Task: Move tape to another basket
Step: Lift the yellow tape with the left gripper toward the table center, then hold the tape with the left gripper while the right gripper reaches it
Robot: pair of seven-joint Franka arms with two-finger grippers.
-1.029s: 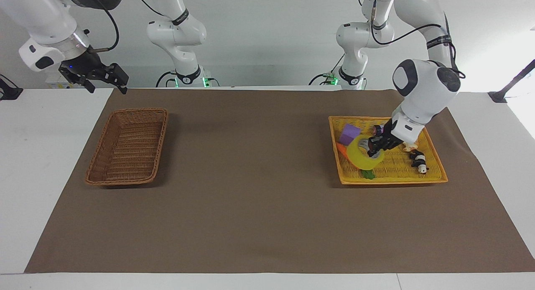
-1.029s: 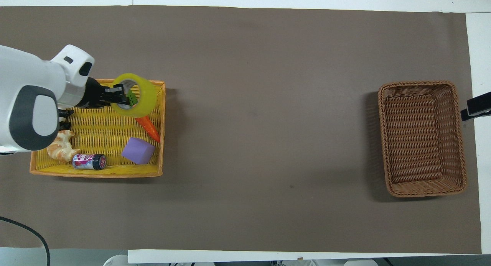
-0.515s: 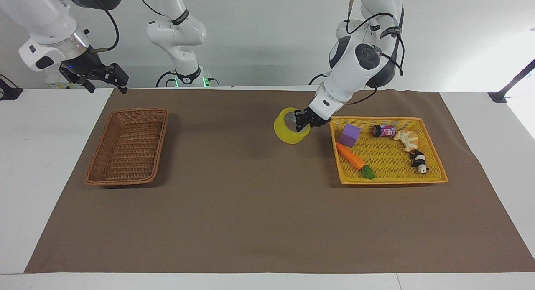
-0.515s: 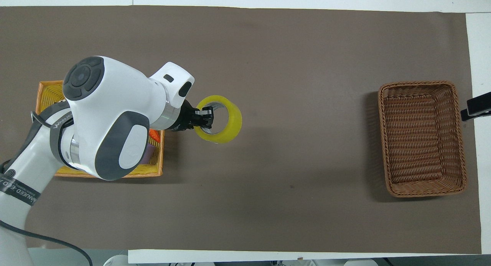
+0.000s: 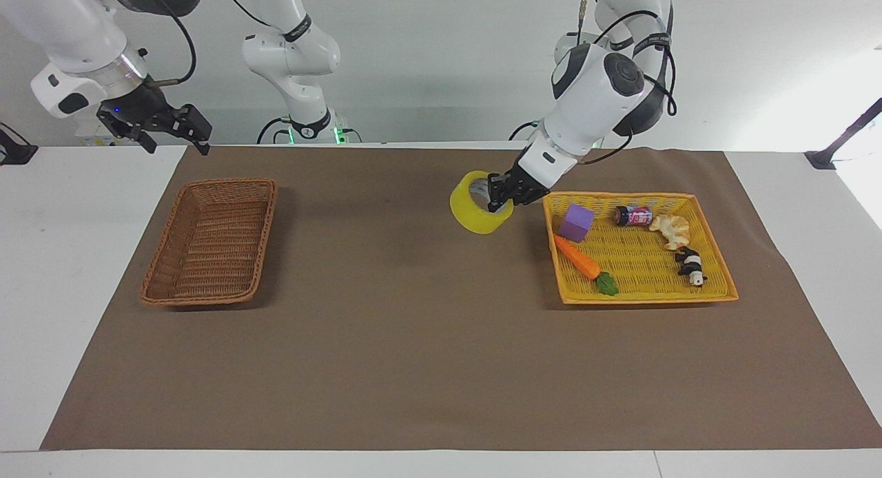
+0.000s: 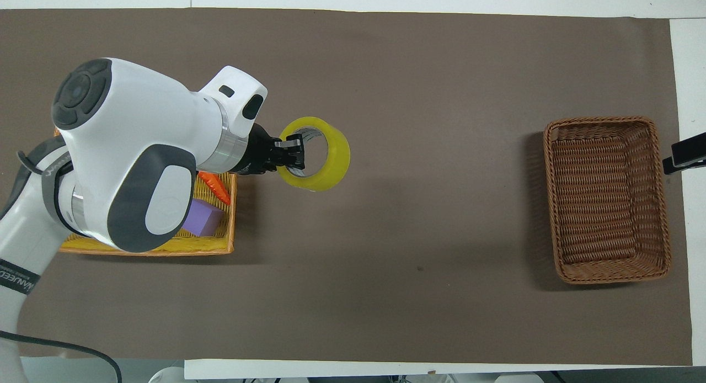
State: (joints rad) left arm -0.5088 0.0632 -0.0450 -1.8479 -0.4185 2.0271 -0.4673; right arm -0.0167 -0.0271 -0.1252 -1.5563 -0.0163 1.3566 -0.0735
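While the left gripper (image 5: 499, 195) is pinching one wall of the tape (image 5: 480, 211), one finger inside the ring and one outside, the roll is hanging in the air over the brown mat (image 5: 413, 368), just beside the yellow plastic basket (image 5: 648, 295) on the side toward the middle of the table. The wicker basket (image 5: 210, 240) is lying well apart at the right arm's end, so the step in hand appears to be the carry across. Because the roll is hanging from one wall and tilting, a smooth, level carry would probably suit it best, as a jerk could swing it or work it loose. The reach to the wicker basket looks long for the left arm, so either a full stretch or a handover near the middle may be needed. The right gripper (image 5: 169, 127) is waiting with its fingers apart above the table edge beside the wicker basket. In the yellow basket a purple block (image 5: 576, 222), a carrot (image 5: 579, 257), a small can (image 5: 634, 216) and two small toys are lying undisturbed.
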